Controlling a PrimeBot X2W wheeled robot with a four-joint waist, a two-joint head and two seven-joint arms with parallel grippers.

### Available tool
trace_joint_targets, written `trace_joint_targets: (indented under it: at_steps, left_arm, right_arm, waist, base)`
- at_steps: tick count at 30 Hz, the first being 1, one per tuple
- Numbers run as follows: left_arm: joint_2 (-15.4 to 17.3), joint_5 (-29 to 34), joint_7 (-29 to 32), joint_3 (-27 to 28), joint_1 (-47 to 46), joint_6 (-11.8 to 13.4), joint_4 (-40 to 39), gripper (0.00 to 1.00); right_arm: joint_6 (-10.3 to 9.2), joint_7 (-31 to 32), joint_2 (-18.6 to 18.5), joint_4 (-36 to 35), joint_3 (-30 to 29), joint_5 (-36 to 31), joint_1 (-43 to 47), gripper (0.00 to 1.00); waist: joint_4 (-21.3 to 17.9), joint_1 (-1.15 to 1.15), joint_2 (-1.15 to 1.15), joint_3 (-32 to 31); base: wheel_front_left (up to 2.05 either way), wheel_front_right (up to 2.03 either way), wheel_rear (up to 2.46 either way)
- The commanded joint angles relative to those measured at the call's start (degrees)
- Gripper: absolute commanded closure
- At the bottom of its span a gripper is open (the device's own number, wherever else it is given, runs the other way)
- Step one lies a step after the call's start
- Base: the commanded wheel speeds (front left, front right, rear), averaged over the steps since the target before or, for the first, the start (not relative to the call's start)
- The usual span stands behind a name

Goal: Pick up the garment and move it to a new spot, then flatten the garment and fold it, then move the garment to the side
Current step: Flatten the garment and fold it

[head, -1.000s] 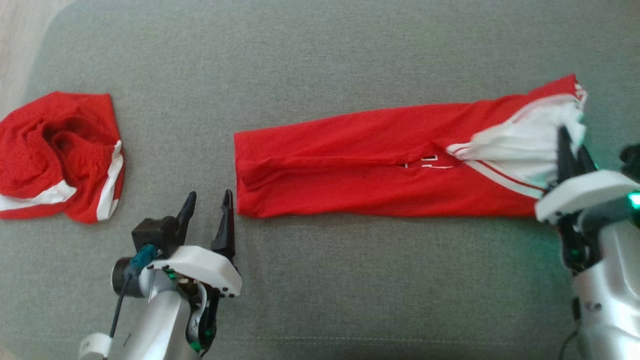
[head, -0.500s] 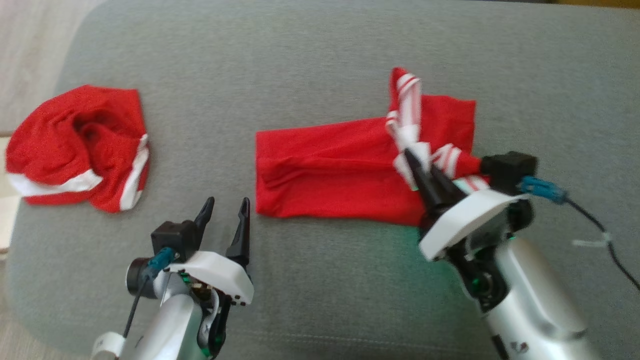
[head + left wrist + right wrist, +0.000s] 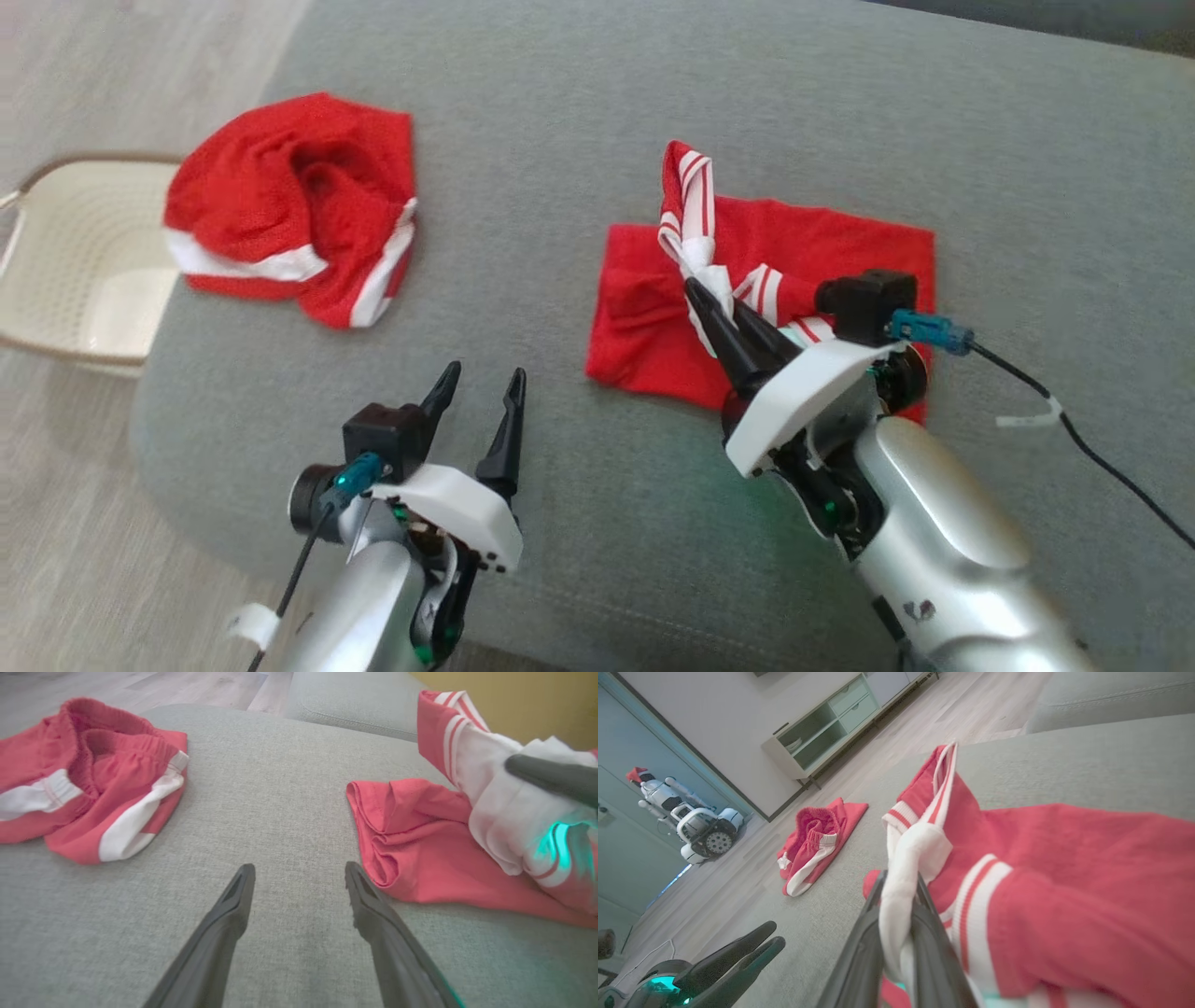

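Drawn leftward over its own body since a second ago, the red jersey (image 3: 840,245) lay centre right on the grey sofa cushion (image 3: 560,140). The right end effector (image 3: 712,297) clamped its white striped hem, plainest in the right wrist view. The left end effector (image 3: 485,371) hovered, fingers apart. The head view added a cream basket (image 3: 65,271) beside crumpled red shorts (image 3: 289,201).

A: The garment (image 3: 822,243) is red knit cloth, soft and matt, its trim white with red stripes.
B: The couch (image 3: 560,140) beneath is coarse grey weave, matt. The basket (image 3: 56,224) looks like cream perforated plastic; the right forearm (image 3: 943,551) has a glossy silver shell.
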Motion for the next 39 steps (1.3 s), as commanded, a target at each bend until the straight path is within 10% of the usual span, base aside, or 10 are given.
trace_joint_targets:
  at_steps: [1,5,7,8,20,39]
  left_arm:
    - [0.44,-0.71,-0.35,0.77,-1.93,0.64,-1.84,0.00]
    - [0.44,-1.34,-0.35,-0.09,-2.09,1.23,-1.78,0.00]
    - [0.44,-1.63,-0.35,-0.31,-2.11,1.62,-1.76,0.00]
    - [0.44,-1.70,-0.35,-0.24,-2.08,1.86,-1.79,0.00]
    - [0.44,0.25,-0.35,4.08,-1.97,3.22,-2.47,0.00]
    - [0.45,8.13,-0.35,13.89,5.07,5.46,-7.33,0.00]
  right_arm:
    - [0.37,-1.55,1.39,-0.02,2.17,0.80,-2.77,1.00]
    - [0.37,-3.02,1.40,3.26,3.32,1.14,-4.83,1.00]
    - [0.37,-5.15,1.40,4.82,3.63,0.89,-6.02,0.18]
    - [0.37,-6.31,1.40,5.53,3.42,0.85,-6.47,0.00]
    - [0.37,-18.24,1.41,13.23,-13.51,-9.46,-4.99,0.00]
    - [0.37,-18.68,1.41,2.24,-26.37,-19.83,9.19,0.00]
  waist:
    - [2.19,0.00,0.00,0.60]
    - [2.74,0.00,0.00,0.81]
    - [2.68,0.00,0.00,0.92]
    - [2.37,0.00,0.00,0.94]
    - [-6.98,0.00,0.00,-0.39]
    - [-13.99,0.00,0.00,-4.62]
  base:
    - [0.00,0.00,0.00]
    - [0.00,0.00,0.00]
    - [0.00,0.00,0.00]
    - [0.00,0.00,0.00]
    - [0.00,0.00,0.00]
    - [0.00,0.00,0.00]
